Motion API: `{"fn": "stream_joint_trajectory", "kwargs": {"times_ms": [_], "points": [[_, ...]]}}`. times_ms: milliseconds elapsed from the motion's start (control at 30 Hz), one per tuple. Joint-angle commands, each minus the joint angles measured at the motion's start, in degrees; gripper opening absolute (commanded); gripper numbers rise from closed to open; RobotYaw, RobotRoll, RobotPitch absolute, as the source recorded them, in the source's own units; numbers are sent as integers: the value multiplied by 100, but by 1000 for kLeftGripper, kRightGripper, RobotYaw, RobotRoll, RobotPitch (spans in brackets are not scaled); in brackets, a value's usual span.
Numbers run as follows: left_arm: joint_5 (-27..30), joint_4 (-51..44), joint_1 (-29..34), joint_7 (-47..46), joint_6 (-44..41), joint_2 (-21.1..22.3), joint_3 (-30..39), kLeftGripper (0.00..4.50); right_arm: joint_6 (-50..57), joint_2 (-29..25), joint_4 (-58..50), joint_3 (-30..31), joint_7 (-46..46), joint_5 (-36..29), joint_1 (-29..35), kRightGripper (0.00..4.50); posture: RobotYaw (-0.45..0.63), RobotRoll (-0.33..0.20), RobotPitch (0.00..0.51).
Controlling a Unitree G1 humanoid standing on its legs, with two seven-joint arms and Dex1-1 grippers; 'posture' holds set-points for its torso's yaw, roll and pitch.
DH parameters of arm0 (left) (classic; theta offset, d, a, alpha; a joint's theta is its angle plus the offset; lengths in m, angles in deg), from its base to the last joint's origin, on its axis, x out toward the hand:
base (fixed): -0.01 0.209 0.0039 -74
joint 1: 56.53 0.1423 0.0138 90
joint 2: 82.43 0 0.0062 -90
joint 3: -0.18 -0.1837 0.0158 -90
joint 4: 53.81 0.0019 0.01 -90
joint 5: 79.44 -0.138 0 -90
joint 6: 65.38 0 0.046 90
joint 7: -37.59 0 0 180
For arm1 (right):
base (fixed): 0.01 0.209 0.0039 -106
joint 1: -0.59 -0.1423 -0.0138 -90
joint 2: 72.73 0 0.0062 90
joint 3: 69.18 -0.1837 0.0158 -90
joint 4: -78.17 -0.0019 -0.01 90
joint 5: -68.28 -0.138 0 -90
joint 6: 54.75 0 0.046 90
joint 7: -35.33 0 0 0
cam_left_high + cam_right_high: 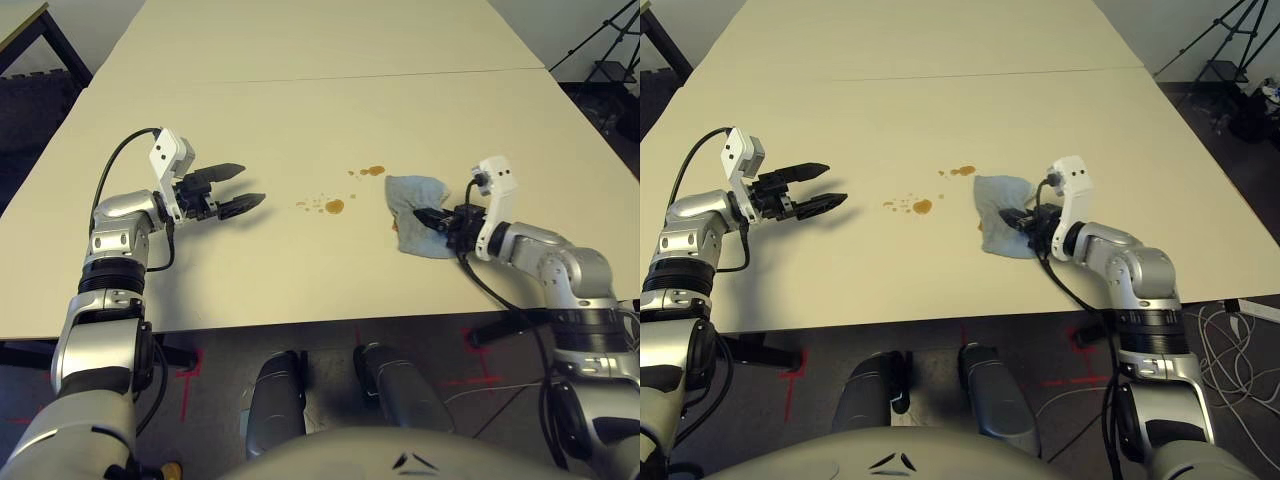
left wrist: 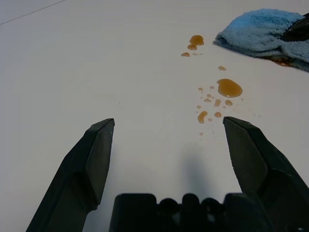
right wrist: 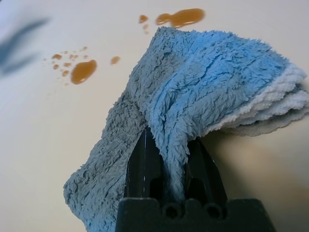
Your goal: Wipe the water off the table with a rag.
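Note:
The rag (image 1: pixel 412 218), a wrinkled light blue cloth, lies on the cream table (image 1: pixel 300 120) right of centre. My right gripper (image 1: pixel 436 218) is shut on the rag (image 3: pixel 193 92), with a fold pinched between its black fingers (image 3: pixel 141 164). The water (image 1: pixel 334 207) shows as amber-brown drops just left of the rag, with a second small puddle (image 1: pixel 374 170) by the rag's far corner. At the left, my left gripper (image 1: pixel 240 186) hovers open over the table, pointing toward the drops (image 2: pixel 229 88), nothing between its fingers (image 2: pixel 96 154).
A thin seam line (image 1: pixel 300 78) crosses the table farther back. A black tripod (image 1: pixel 605 55) stands on the floor at the far right. Red tape marks (image 1: pixel 470 345) lie on the floor beneath the table's near edge.

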Motion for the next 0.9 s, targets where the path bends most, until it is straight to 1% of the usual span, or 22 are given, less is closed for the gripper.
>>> {"fn": "stream_joint_trajectory", "kwargs": {"times_ms": [33, 200, 300, 400, 467, 533, 600, 700, 800, 900], "points": [[-69, 25, -38, 20, 27, -11, -37, 4500, 193, 90, 33, 350, 11, 14, 61, 195, -224, 0, 143], [-74, 35, -34, 15, 33, -8, -39, 4500, 144, -343, 147, 84, 114, 14, 78, 195, -230, 0, 144], [-78, 48, -42, 10, 41, -19, -43, 4500, 109, -702, 263, -108, 211, 14, 69, 195, -230, 0, 144], [-79, 55, -41, 3, 57, -40, -46, 4500, -5, -1178, 495, -409, 296, 44, 48, 195, -230, 0, 144], [-84, 72, -54, -6, 64, -56, -51, 4500, -139, -1396, 714, -588, 291, 53, -13, 194, -244, 0, 143], [-90, 89, -68, -14, 69, -67, -57, 4500, -246, -1499, 883, -700, 277, 47, -81, 194, -244, 0, 143], [-100, 127, -84, -11, 82, -72, -65, 4500, -373, -1441, 1042, -964, 145, -48, -235, 194, -249, 0, 143], [-123, 190, -115, -5, 108, -76, -79, 4500, -493, -1167, 1146, -1266, -99, -209, -481, 194, -254, 0, 142], [-137, 229, -150, 5, 116, -76, -89, 4500, -672, -841, 1223, -1397, -292, -265, -684, 194, -256, 0, 141], [-156, 297, -200, 21, 144, -83, -105, 4500, -1040, -427, 1525, -1324, -586, -120, -988, 194, -261, 0, 140]]}}
